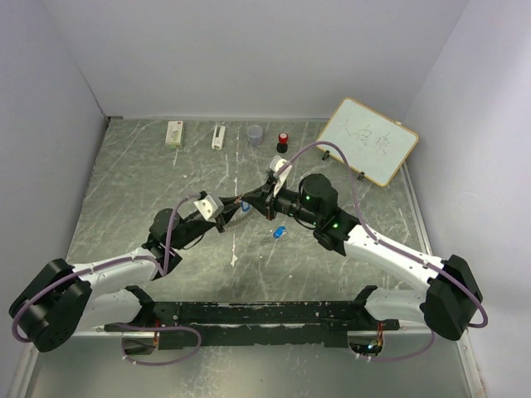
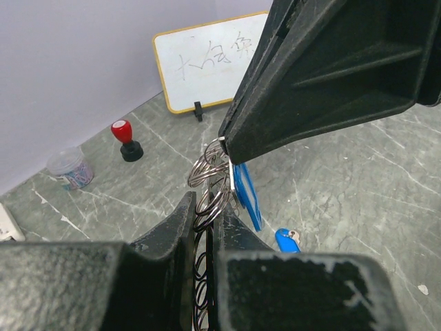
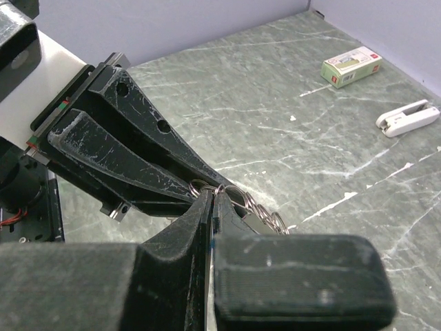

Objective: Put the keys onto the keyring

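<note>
Left gripper (image 2: 204, 200): clenched on the grey metal keyring of many small loops (image 2: 204, 169), which rises out of its fingertips
Right gripper (image 3: 212, 200): pinched tight, tip to tip with the left gripper; a flat blue key with a white edge (image 2: 247, 194) hangs from its tips against the ring
Left wrist view only: the hanging key; an oval blue key (image 2: 287, 240) with a pale tip on the table below the right gripper, touching nothing
Right wrist view only: a blue sliver between its own fingers; a green-and-white box (image 3: 351, 67) and a white clip-like tool (image 3: 406, 117) well beyond the left gripper
Surface: scratched grey-green marbled table (image 1: 124, 191)
Room: pale walls on three sides; a yellow-framed whiteboard (image 2: 207, 62) and a red-and-black knob (image 2: 126, 140) beyond the grippers
Container: clear small cup (image 2: 67, 169) just beside the knob, holding small multi-coloured bits
</note>
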